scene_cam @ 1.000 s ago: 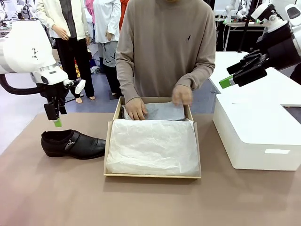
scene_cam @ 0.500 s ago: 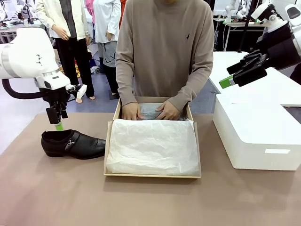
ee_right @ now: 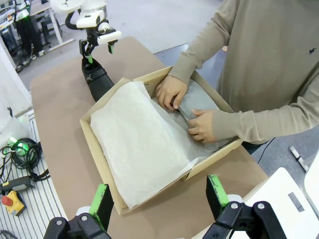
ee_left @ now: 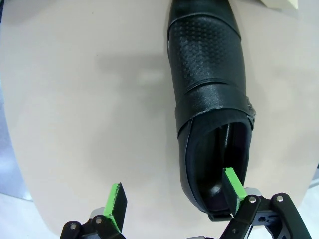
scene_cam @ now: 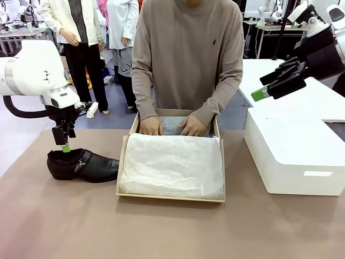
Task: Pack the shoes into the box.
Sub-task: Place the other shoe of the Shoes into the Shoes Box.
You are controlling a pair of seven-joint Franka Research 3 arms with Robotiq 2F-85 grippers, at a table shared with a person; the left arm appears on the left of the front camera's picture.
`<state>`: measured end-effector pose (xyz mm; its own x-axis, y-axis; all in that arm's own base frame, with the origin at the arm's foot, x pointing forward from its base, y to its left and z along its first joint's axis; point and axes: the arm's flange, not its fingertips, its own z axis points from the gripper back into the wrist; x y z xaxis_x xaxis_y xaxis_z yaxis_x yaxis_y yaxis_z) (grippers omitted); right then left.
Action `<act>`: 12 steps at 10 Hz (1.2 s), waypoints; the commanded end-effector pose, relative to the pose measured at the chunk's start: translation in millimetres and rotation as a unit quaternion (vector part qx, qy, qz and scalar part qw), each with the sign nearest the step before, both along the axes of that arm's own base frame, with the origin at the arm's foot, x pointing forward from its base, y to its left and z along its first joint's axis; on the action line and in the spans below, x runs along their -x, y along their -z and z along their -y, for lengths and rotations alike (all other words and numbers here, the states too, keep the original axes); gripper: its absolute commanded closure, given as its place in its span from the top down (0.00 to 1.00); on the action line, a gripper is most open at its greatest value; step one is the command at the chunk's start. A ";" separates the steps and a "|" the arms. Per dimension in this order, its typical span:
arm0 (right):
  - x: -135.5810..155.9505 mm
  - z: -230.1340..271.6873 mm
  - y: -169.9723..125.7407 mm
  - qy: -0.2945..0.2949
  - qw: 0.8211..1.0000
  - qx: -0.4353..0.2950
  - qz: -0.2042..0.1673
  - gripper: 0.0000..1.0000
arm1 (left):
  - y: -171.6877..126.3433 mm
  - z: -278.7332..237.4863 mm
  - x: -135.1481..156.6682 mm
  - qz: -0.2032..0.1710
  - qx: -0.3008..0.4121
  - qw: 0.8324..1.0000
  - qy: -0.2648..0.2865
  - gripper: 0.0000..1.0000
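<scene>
One black shiny shoe (scene_cam: pixel 82 165) lies on its sole on the table, left of the box, toe pointing at it. My left gripper (scene_cam: pixel 64 146) hangs open right over its heel. In the left wrist view the left gripper (ee_left: pixel 174 191) straddles the heel's side wall of the shoe (ee_left: pixel 209 94), one green pad (ee_left: pixel 232 184) inside the opening, the other outside. The tan cardboard box (scene_cam: pixel 122 164) stands mid-table with white tissue paper (scene_cam: pixel 172 164) spread over it. My right gripper (scene_cam: pixel 260 93) is open, high at the right; the right gripper (ee_right: pixel 158 195) looks down on the box (ee_right: pixel 97 144).
The person's two hands (scene_cam: pixel 151 127) (scene_cam: pixel 191 127) press grey paper (scene_cam: pixel 172 124) at the box's far end. A larger white box (scene_cam: pixel 296 156) stands at the right of the table. Bare brown tabletop (scene_cam: pixel 161 232) lies in front. Mannequins stand behind.
My left gripper has come down onto the shoe's heel. The person's hands have settled at the box's far end, and the box has shifted slightly left. My right arm has stayed still.
</scene>
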<state>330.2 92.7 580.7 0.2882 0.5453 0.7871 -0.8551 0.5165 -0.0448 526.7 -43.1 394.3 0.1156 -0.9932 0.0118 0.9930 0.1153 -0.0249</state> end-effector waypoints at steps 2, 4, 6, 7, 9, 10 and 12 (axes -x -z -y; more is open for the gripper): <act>-1.7 0.4 -0.3 -0.008 1.000 -0.007 0.005 1.00 | 8.6 -9.5 -3.3 0.004 0.001 1.000 0.017 1.00; -1.7 0.4 -0.3 -0.008 1.000 -0.007 0.005 1.00 | 13.6 -10.7 -5.5 0.000 0.002 1.000 0.015 1.00; -1.7 0.4 -0.3 -0.008 1.000 -0.007 0.005 1.00 | 17.6 -11.3 -7.5 0.004 -0.001 1.000 0.009 1.00; -1.7 0.4 -0.3 -0.008 1.000 -0.007 0.005 1.00 | 21.3 -11.7 -8.3 0.005 -0.003 1.000 0.007 1.00; -1.7 0.4 -0.3 -0.008 1.000 -0.007 0.005 1.00 | 26.4 -11.2 -9.1 -0.002 -0.002 1.000 0.008 1.00; -1.7 0.4 -0.3 -0.008 1.000 -0.007 0.005 1.00 | 27.6 -11.4 -9.2 -0.006 -0.001 1.000 0.008 1.00; -1.7 0.4 -0.3 -0.008 1.000 -0.007 0.005 1.00 | 30.4 -11.7 -10.9 -0.009 -0.003 1.000 0.004 1.00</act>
